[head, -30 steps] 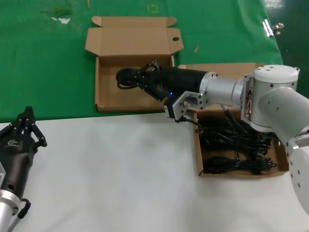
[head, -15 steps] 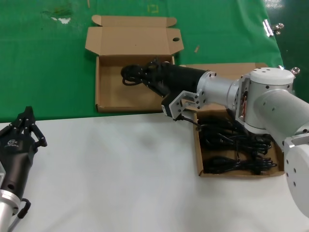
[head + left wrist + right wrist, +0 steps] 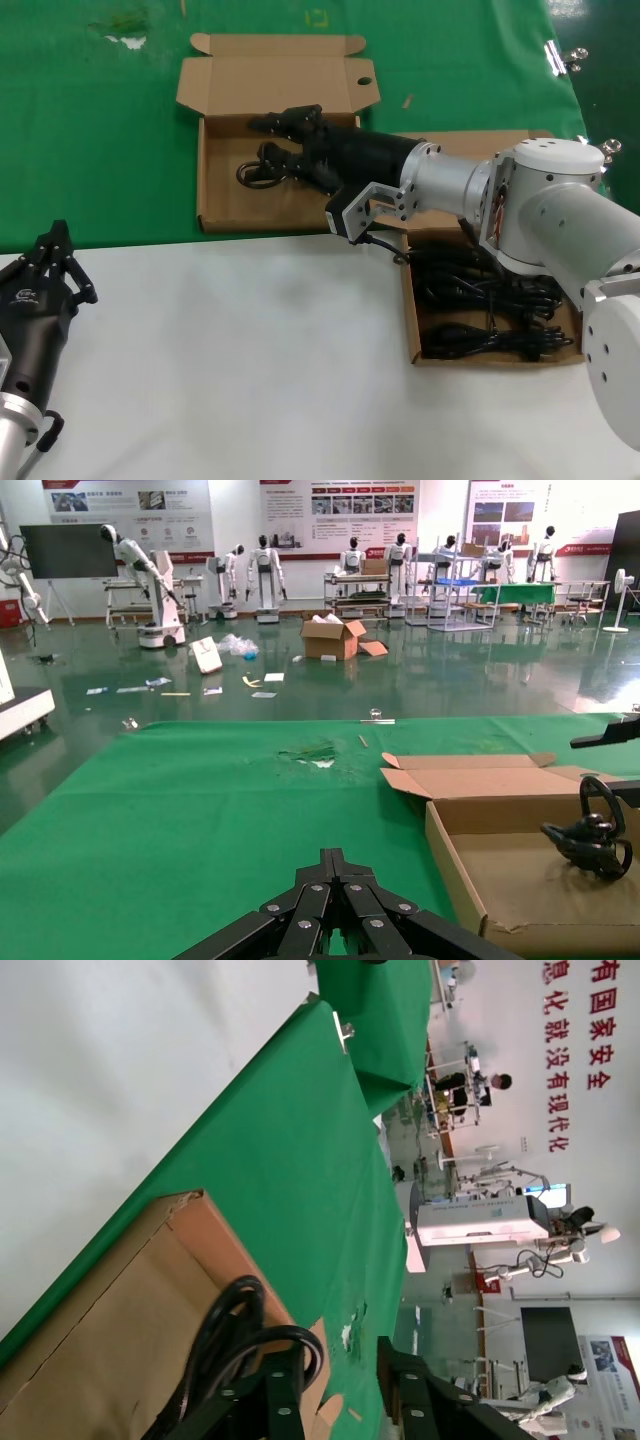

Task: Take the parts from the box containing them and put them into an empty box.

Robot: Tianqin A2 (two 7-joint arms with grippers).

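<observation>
The empty box (image 3: 222,205) lies open on the green cloth, flap lid back, with one black cord bundle (image 3: 254,173) hanging above its floor. My right gripper (image 3: 272,138) is opening, with that bundle still hanging from one finger. In the right wrist view the cord loops (image 3: 228,1332) hang from one finger (image 3: 279,1385) of the right gripper (image 3: 338,1375), with green cloth showing between the jaws. The box containing them (image 3: 409,322) sits under my right arm, holding a tangle of black cords (image 3: 490,300). My left gripper (image 3: 58,238) is parked, shut, at the near left; it shows as the left gripper (image 3: 339,862) in its own wrist view.
The work surface is green cloth (image 3: 90,130) at the back and white table (image 3: 240,360) in front. The left wrist view shows the carton's near wall (image 3: 455,870) and the cord bundle (image 3: 590,835) to its side. A metal clip (image 3: 560,55) lies at the far right.
The right gripper carried the cord bundle farther into the far-left carton, then began to open. The bundle still hangs from one finger above the carton floor. The left arm has not moved.
</observation>
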